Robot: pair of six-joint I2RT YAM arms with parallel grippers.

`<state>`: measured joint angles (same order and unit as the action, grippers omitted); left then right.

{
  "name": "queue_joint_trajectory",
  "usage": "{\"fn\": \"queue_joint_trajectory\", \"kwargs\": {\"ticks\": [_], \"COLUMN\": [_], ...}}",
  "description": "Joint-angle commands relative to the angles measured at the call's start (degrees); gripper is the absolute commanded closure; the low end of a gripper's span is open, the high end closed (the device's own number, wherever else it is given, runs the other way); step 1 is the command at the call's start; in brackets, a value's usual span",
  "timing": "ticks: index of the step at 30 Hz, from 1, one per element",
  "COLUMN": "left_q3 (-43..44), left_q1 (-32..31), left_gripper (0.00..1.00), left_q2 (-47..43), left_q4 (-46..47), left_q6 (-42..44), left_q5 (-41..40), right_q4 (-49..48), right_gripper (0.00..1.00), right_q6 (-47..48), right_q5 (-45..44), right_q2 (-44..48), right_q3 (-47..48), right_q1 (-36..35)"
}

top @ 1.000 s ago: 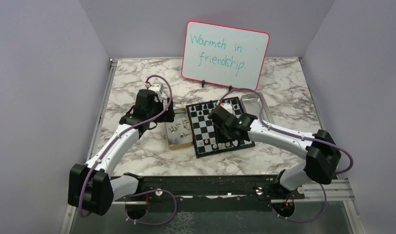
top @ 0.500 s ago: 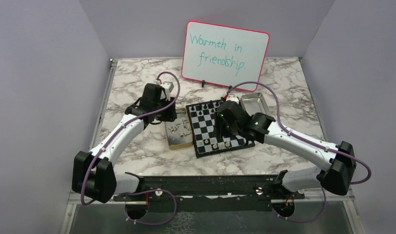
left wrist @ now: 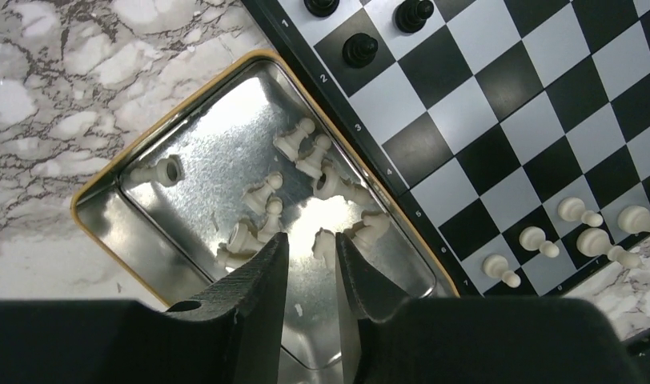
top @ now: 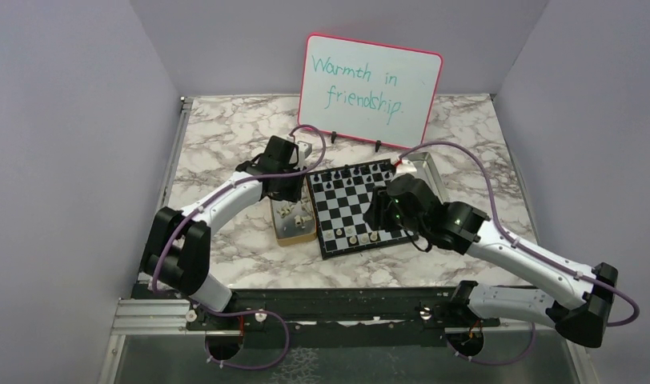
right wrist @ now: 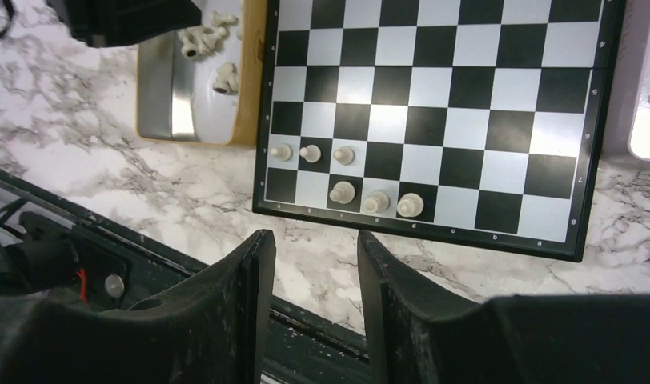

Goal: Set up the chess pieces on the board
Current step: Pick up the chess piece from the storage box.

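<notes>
Hovering over the tin (left wrist: 106, 232), the left gripper (left wrist: 312, 240) has nothing between its narrow-set jaws. The board (right wrist: 434, 88) lies just right; the right gripper (right wrist: 315, 240), jaws apart and empty, hangs off its near edge.

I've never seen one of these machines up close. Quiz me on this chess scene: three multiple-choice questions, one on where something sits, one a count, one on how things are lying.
1. Where is the tin relative to the board?
A) alongside its left edge
B) on top of it
C) at its far edge

2. How many cream pieces stand on the board?
A) two
B) six
C) sixteen

3. How are the cream pieces in the tin arranged?
A) upright in rows
B) stacked
C) lying jumbled

Answers:
1 A: the top view shows the tin beside the board's left edge.
2 B: the right wrist view shows two rows of three.
3 C: the left wrist view shows them tipped over.
</notes>
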<state>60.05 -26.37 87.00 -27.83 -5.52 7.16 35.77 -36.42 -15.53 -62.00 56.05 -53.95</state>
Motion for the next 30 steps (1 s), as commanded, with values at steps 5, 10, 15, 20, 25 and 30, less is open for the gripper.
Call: {"fn": "queue_joint_trajectory", "kwargs": {"ticks": [5,10,15,20,25,30], "left_q3": [2.67,3.47,3.24,3.33,4.02,4.11], "left_q1": [0.09,0.09,0.09,0.09,0.09,0.09], "left_gripper": [0.72,0.72,0.70,0.70,0.70,0.71], "left_q2": [6.47,8.80,10.04,11.44,12.94,14.25], "left_q4": [4.84,5.24,5.21,5.25,5.25,5.25], "left_q6": [3.91,3.64,3.32,3.47,3.59,3.76], "left_q5": [6.10,6.68,6.28,5.93,5.16,3.98], "right_q4": [-2.86,-4.03,-4.15,-3.68,-3.72,-3.75], "right_gripper": [0.53,0.53,0.53,0.53,0.53,0.53], "right_q6": [-0.29,-1.02,-1.19,-1.27,-1.28,-1.63], "right_q5": [-5.10,-5.84,-6.09,-6.07,-6.44,-6.15], "right_q2": [6.61,8.56,8.76,8.79,8.86,9.22], "right_q3": [-1.35,-3.11,-3.86,-3.74,-3.65,-3.63], "right_q1": [-0.34,-0.32,-0.33,-0.30,-0.32,-0.33]}}
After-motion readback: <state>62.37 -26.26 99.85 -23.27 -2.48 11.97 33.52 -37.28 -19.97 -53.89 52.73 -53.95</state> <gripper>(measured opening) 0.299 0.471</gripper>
